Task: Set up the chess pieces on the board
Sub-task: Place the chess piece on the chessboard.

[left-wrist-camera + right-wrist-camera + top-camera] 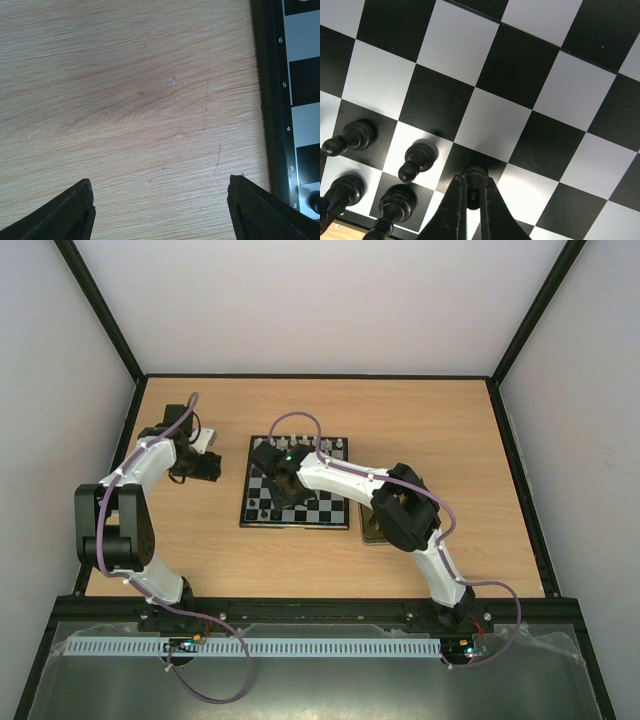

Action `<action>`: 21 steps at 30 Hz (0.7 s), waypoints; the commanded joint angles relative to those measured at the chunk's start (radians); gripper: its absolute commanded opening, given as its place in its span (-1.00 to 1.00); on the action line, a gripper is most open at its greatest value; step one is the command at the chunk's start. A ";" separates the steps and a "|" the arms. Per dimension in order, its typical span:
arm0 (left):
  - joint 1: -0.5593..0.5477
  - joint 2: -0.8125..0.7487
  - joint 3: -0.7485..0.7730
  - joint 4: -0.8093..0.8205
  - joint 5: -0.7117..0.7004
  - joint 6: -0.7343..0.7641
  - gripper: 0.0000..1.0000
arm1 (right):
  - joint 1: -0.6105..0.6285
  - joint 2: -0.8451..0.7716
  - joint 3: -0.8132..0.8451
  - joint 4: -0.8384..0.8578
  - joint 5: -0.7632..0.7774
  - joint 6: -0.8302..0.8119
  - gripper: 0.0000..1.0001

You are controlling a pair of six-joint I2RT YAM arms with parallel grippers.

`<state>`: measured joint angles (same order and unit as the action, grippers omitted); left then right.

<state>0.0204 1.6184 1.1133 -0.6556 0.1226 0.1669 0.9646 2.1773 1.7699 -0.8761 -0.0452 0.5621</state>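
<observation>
- Black pawn point(475, 175) stands on a dark square near the board point(290, 524) edge, mid-counter point(420, 420).
- Right jaws clamped on it.
- Four black chessmen point(417, 161) at its 9 o'clock.
- Left jaws apart, over bare counter at the board's 9 o'clock.

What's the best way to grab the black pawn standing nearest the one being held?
Pinch the pawn around its slim neck, just below the round head, coming straight down from above. It stands upright and is narrowest there, so the head should stop it slipping.
</observation>
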 commanded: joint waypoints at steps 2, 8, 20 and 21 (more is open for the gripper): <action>0.006 -0.011 -0.006 -0.006 0.008 -0.006 0.46 | 0.007 0.022 0.040 -0.027 0.024 -0.014 -0.96; 0.007 -0.007 -0.005 -0.006 0.011 -0.003 0.46 | 0.007 0.026 0.032 -0.027 0.028 -0.015 -0.94; 0.007 -0.008 -0.006 -0.008 0.026 -0.001 0.46 | 0.007 0.012 0.027 -0.035 0.053 -0.013 -0.72; 0.007 -0.009 -0.008 -0.007 0.027 -0.001 0.46 | 0.007 0.012 0.028 -0.034 0.052 -0.013 -0.70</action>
<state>0.0227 1.6184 1.1130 -0.6556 0.1329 0.1673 0.9646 2.1853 1.7798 -0.8776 -0.0265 0.5568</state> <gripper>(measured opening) 0.732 0.141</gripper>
